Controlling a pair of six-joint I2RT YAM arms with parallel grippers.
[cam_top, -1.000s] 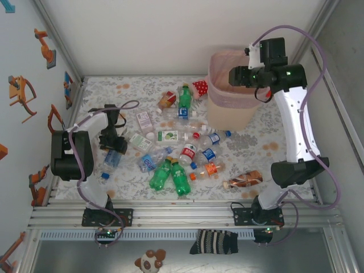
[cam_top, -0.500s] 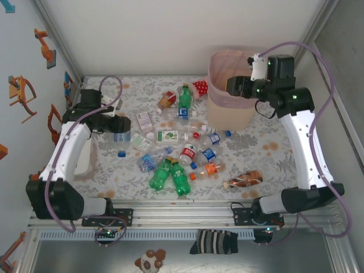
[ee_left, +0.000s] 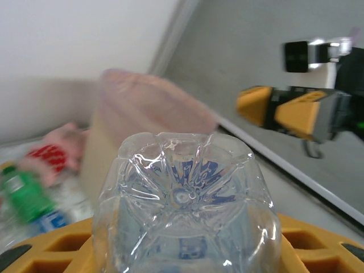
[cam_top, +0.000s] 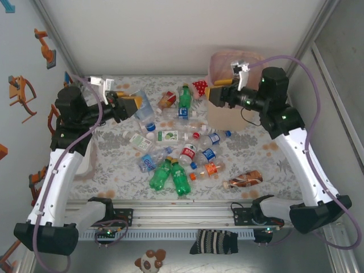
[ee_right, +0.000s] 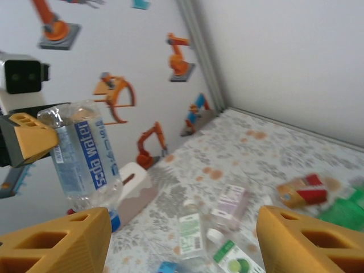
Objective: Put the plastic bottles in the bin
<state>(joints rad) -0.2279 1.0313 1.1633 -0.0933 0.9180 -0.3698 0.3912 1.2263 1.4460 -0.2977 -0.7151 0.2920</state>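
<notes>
Carrying step: at upper left, the left end effector (cam_top: 132,106) grips a clear blue-labelled bottle (cam_top: 144,104) aloft; the right end effector (cam_top: 219,95) hangs open and empty near the bin (cam_top: 218,67), upper right, whose rim the bottle must presumably clear next.

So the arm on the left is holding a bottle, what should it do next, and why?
Probably swing the left gripper rightward toward the bin. It grips a clear blue-labelled bottle held up off the table, the bin stands at the far right, and the right gripper hangs open in front of it.
</notes>
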